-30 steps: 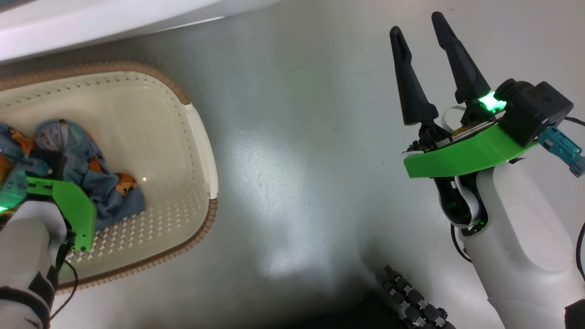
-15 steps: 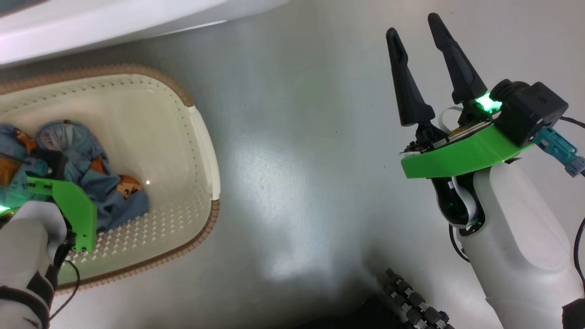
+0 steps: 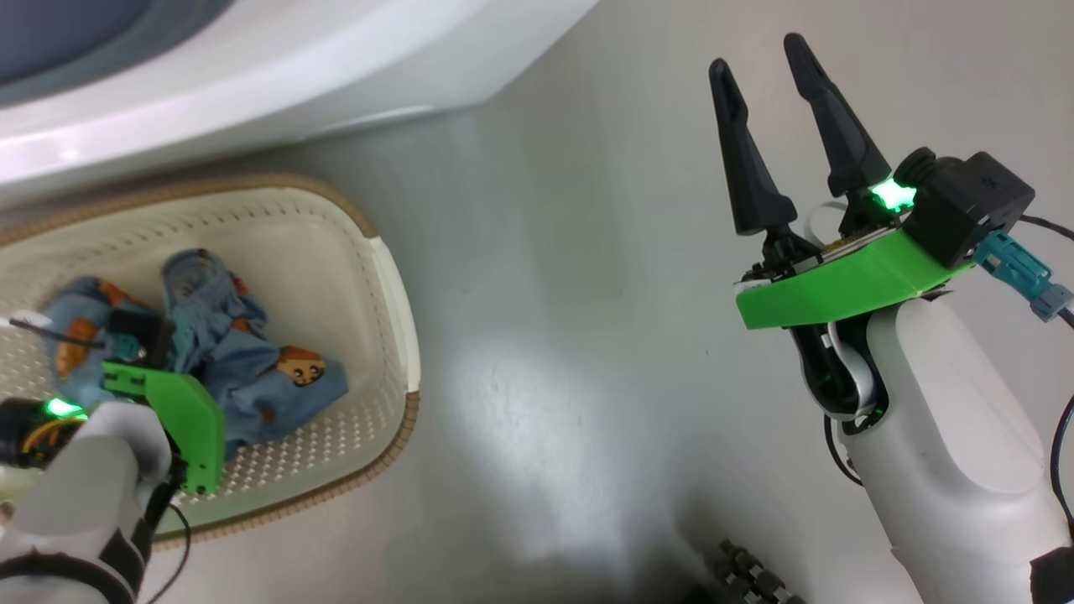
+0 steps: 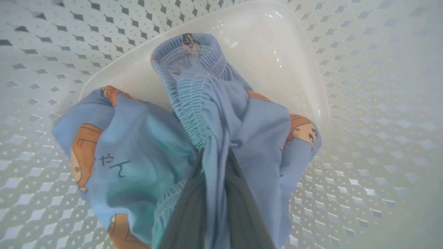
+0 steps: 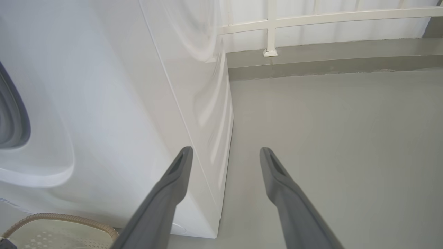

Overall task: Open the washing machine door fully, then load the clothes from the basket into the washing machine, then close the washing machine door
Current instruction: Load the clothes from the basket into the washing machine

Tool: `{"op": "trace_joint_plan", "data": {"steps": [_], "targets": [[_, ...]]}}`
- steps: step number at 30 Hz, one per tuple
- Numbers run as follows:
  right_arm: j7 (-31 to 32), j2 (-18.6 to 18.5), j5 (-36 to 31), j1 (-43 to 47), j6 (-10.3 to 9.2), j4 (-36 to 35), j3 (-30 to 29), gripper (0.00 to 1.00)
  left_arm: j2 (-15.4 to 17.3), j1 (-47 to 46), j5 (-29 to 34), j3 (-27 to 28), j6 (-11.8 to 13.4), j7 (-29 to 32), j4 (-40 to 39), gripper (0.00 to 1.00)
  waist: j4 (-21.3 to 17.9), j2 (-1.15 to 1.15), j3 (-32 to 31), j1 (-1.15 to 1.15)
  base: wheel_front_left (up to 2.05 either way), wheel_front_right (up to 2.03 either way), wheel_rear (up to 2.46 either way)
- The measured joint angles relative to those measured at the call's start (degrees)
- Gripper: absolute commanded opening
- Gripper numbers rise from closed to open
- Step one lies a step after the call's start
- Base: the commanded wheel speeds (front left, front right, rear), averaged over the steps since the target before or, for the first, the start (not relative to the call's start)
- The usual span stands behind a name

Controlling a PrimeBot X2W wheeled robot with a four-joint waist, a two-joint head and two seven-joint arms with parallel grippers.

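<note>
- The left gripper (image 4: 215, 159) is clamping the clothes (image 4: 138, 138) in the basket (image 3: 396, 285), at eight o'clock.
- The right gripper (image 3: 758, 55) is hovering, fingers apart.
- Loading is probably just starting.

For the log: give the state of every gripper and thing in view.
left gripper, shut on the clothes.
right gripper, open, empty, over the floor.
clothes, bunched, inside the basket.
basket, upright on the floor beside the washing machine.
washing machine, grey gasket exposed.
</note>
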Motion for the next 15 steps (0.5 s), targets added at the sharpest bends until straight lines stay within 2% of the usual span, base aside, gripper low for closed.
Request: {"op": "trace_joint_plan", "data": {"steps": [15], "targets": [[0.0,-2.2,1.0,5.1,0.0,2.3,-0.7,1.0,-5.0,4.3,-4.2,0.5,-2.1,-9.3,0.2,0.0,2.3,0.0,-11.5,-0.01,0.0,0.0,0.0]]}}
